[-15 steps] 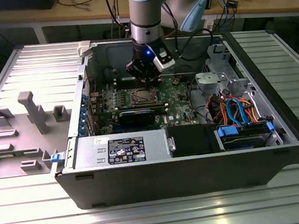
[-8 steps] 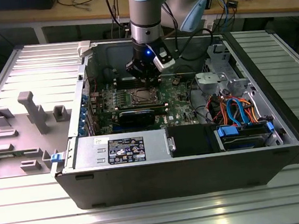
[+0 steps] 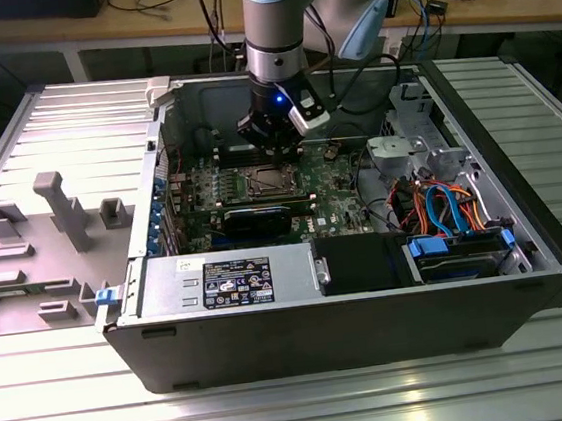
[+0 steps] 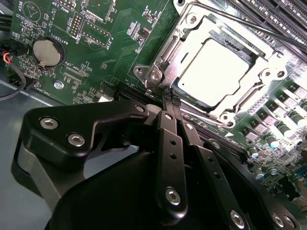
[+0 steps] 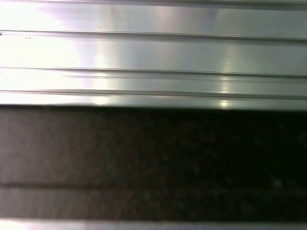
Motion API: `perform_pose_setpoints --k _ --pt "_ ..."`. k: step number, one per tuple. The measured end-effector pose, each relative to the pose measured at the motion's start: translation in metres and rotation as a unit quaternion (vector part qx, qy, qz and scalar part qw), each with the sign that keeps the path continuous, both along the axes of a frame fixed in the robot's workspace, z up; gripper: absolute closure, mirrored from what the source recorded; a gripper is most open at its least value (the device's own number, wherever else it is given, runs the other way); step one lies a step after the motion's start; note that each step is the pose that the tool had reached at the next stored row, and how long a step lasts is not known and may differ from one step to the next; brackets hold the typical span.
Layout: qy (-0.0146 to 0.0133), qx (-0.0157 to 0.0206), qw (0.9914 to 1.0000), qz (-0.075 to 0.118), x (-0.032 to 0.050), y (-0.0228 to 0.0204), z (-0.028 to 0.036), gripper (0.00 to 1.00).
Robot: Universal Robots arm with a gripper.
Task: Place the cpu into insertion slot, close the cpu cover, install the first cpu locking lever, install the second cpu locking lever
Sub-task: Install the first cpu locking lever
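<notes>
Fingertips of the black two-fingered gripper are pressed together with nothing visible between them, so the tool is clenched on itself; they sit at the near corner of the small square silver-rimmed insertion slot, touching it or just above it, I cannot tell which; just beyond the tips lies the flat square silver-topped cpu, seated in the slot; the thin silver metal cpu cover lies flat around it, the chip showing through its window; past the slot from the gripper run long black memory slots; off to the gripper's other side a round silver coin battery sits on the green circuit board; in the exterior view the grey arm reaches straight down into the open black computer case.
</notes>
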State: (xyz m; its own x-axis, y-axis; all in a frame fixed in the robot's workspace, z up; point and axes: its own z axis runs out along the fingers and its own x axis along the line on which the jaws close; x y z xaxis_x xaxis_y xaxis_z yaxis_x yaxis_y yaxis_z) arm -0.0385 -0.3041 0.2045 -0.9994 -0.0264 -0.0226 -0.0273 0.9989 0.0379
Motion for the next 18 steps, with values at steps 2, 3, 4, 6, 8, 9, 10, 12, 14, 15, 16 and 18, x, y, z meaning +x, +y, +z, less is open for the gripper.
perform_pose_setpoints --k 2,3,4,6,8,9,10,12,14,15,16,18 --pt "-0.0001 0.0001 1.00000 0.000 0.0000 0.0000 0.0002 0.89" --pt "-0.0001 0.0001 1.00000 0.000 0.0000 0.0001 0.0006 0.89" --pt "-0.0001 0.0001 1.00000 0.000 0.0000 0.0000 0.0007 0.89" --pt "0.0000 0.0001 1.00000 0.000 0.0000 0.0000 0.0011 0.89" --pt "0.0000 0.0001 1.00000 0.000 0.0000 0.0000 0.0015 0.89" --pt "0.0000 0.0001 1.00000 0.000 0.0000 0.0000 0.0016 0.89" --pt "0.0000 0.0000 1.00000 0.000 0.0000 0.0000 0.0016 0.89" --pt "0.0000 0.0000 1.00000 0.000 0.0000 -0.0001 0.0016 0.89" --pt "0.0000 0.0000 1.00000 0.000 0.0000 -0.0003 0.0014 0.89" --pt "0.0000 -0.0001 1.00000 0.000 0.0000 -0.0004 0.0013 0.89" --pt "0.0000 0.0000 1.00000 0.000 0.0000 -0.0004 0.0011 0.89" --pt "0.0000 -0.0003 1.00000 0.000 0.0001 -0.0004 0.0005 0.89"
